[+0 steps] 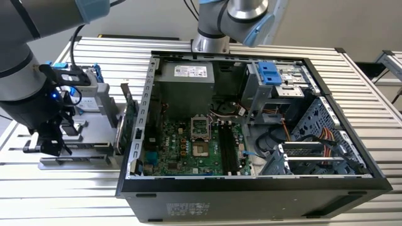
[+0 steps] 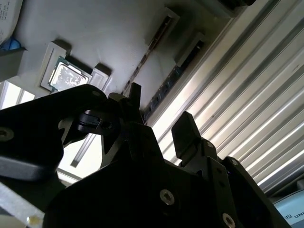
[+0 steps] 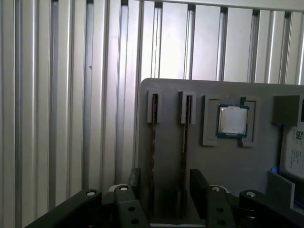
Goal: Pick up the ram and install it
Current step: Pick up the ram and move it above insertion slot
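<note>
Parted fingers (image 2: 186, 130) near the ram (image 2: 170, 81)

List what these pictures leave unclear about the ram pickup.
Exterior view: the arm partly blocks the sticks on the tray.
Exterior view: the motherboard's memory slots are too small to show their latches.
</note>
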### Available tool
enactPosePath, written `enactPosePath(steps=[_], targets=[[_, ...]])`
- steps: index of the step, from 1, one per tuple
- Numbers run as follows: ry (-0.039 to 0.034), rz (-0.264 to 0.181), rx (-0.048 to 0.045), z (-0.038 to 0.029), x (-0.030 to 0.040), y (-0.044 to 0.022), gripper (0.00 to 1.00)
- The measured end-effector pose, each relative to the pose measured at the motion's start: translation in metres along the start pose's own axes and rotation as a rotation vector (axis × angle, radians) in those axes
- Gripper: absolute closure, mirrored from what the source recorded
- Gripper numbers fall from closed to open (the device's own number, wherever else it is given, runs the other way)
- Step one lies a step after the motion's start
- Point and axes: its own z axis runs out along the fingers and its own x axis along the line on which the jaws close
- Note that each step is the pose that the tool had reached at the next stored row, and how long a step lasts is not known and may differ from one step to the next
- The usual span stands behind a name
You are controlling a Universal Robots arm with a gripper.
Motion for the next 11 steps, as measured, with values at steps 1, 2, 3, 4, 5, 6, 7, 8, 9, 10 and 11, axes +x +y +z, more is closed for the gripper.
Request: enactPosePath(steps=[1,2,3,4,5,6,7,8,9,10,11], targets=[[0.0001,0.0,-0.0001,0.0009,0.0002,0.0,0.0],[0.0001,0.001,-0.0001,0.0018,0.0003,0.0,0.0],[0.0001,0.001,-0.0001,0.0027,0.0003,0.0,0.0],[0.0001,0.002,0.0,0.0037,0.0004,0.0,0.0],[0.0,0.002,0.0,0.0046,0.0004,0.0,0.0],[0.0,0.002,0.0001,0.0054,0.0004,0.0,0.0],[0.0,0.002,0.0,0.0063,0.0005,0.0,0.0],[0.0001,0.002,0.0001,0.0071,0.0005,0.0,0.0],[0.0001,0.002,0.0,0.0079,0.0005,0.0,0.0],[0.0001,0.002,0.0,0.0088,0.0006,0.0,0.0],[0.0,0.002,0.0001,0.0096,0.0006,0.0,0.0]])
